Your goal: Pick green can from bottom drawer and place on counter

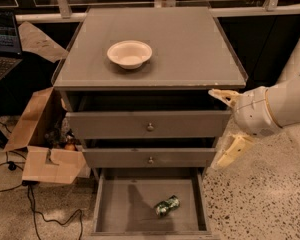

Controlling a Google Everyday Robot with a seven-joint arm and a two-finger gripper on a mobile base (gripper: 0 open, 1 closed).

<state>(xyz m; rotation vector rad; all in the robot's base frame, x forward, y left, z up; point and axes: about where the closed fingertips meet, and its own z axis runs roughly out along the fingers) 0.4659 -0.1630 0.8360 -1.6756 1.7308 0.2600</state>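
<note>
The green can (167, 205) lies on its side on the grey floor of the open bottom drawer (120, 211), right of centre. My gripper (225, 126) hangs at the cabinet's right side, level with the upper drawers, above and right of the can. Its two cream fingers (232, 151) stand wide apart, one up by the counter's corner and one lower, with nothing between them. The counter (190, 44) is the flat grey cabinet top, with a cream bowl (129, 53) left of centre.
Two shallower knobbed drawers (149, 126) stand slightly pulled out above the bottom drawer. A cardboard box (45, 149) and cables lie on the floor to the left. A laptop (1, 39) sits at far left. Speckled floor lies to the right.
</note>
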